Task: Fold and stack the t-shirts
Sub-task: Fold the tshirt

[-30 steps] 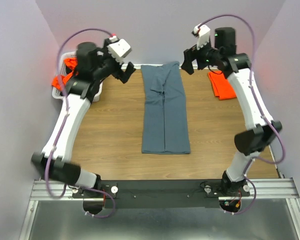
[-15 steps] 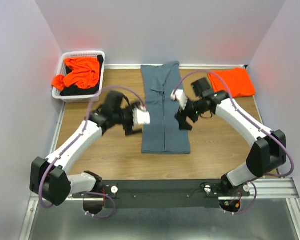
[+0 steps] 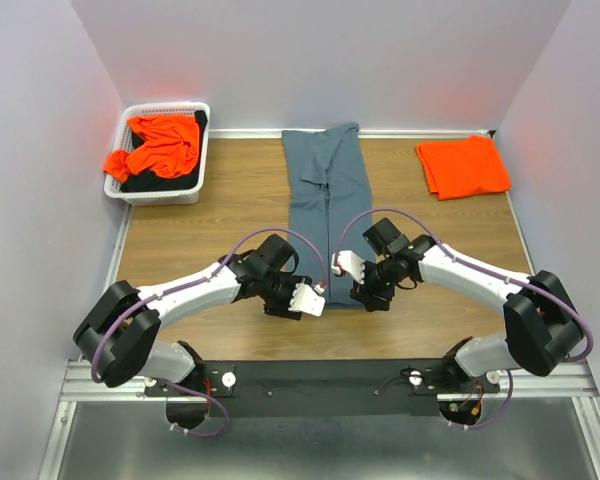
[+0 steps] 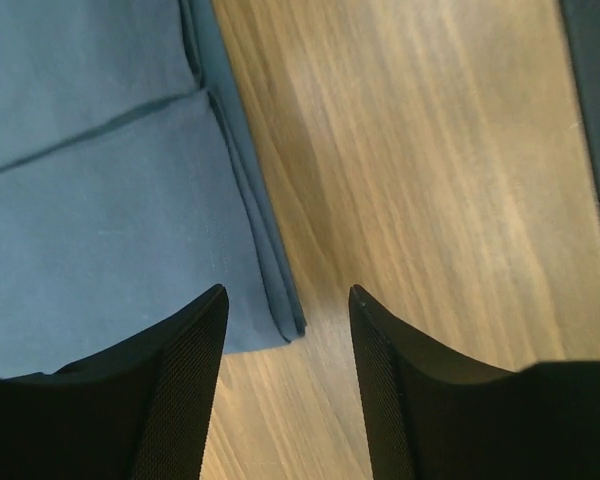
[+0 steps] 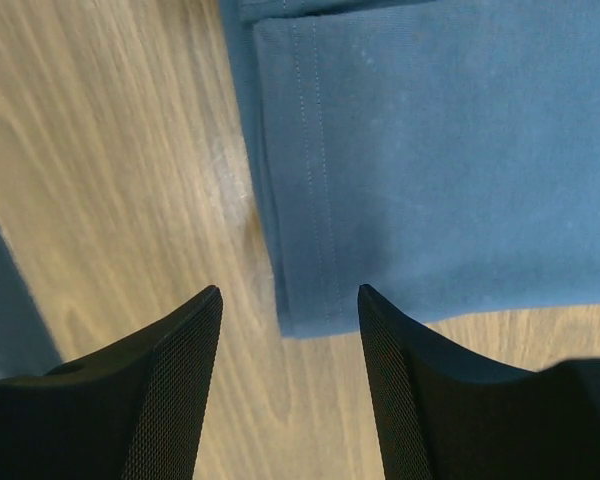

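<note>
Left gripper, right gripper now near, ajar, empty, at blue-grey t-shirt corners; wooden table, lilac walls

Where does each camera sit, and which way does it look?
Top external: above and behind the arms, looking down at the table, blue-grey t-shirt, orange t-shirt and basket; left arm and right arm show.
Left wrist: on the left arm, looking down at the shirt's near left corner; left gripper shows.
Right wrist: likewise, the near right corner; right gripper shows.
Shared: all see the blue-grey t-shirt.
</note>
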Available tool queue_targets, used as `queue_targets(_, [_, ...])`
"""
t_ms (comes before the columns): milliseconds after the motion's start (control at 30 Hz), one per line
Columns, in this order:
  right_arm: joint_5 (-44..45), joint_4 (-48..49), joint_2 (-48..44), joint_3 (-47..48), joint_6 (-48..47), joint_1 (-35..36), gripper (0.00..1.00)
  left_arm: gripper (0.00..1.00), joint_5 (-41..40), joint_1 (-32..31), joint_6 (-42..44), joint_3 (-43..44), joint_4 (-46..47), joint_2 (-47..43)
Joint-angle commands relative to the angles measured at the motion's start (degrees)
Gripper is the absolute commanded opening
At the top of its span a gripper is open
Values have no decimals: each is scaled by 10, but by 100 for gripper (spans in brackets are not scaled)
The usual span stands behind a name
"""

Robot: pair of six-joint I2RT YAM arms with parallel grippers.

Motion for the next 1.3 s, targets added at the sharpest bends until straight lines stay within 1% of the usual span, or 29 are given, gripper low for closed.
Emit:
queue_targets(0, [26,64,4,-21,-19,13,64,58,-27,-3,-12,-10,44,13])
queue_targets(133, [47,101,11,-57,-24,21,64,58,-48,-3,-24,-19,68,32])
queue_targets(367, [80,139,33,-93,-35,28,63,58,-73,-5,-32,-21,69,62])
queue_targets(400, [84,143,37,-102,-34,28,62,58,-77,-5,-32,-22,69,66])
queue_targets(433, [91,150,38,-106,-35,29,58,57,-82,-6,-34,-23,68,73])
queue_targets(500, [97,154,38,-116,-35,29,53,55,-84,-9,-32,-25,64,79])
queue_targets(533, [98,154,37,-118,-35,31,52,52,-85,-10,-33,-26,64,80])
queue_targets(600, [99,153,32,-124,-34,34,46,41,-91,-15,-35,-26,61,85])
queue_targets(633, [101,153,25,-130,-32,40,45,32,-94,-20,-36,-24,61,85])
queue_targets(700, [104,152,18,-137,-25,48,38,18,-100,-24,-32,-21,55,82])
queue_targets(733, [106,151,10,-139,-16,58,31,10,-99,-28,-29,-18,45,80])
queue_targets(800, [105,142,0,-141,2,69,23,4,-89,-31,-29,-14,35,71])
queue_targets(833, [103,139,-10,-140,9,80,10,0,-83,-33,-28,-11,24,65])
queue_targets(900, [104,134,-20,-142,24,93,1,0,-77,-35,-30,-8,15,58])
queue_targets(967, [105,128,-33,-145,42,110,1,0,-73,-39,-33,-6,6,44])
queue_targets(1100, [101,98,-51,-124,54,115,1,0,-58,-54,-30,-10,-13,10])
queue_targets(1267, [65,14,-63,-82,47,116,0,0,-55,-66,-33,-25,-34,-45])
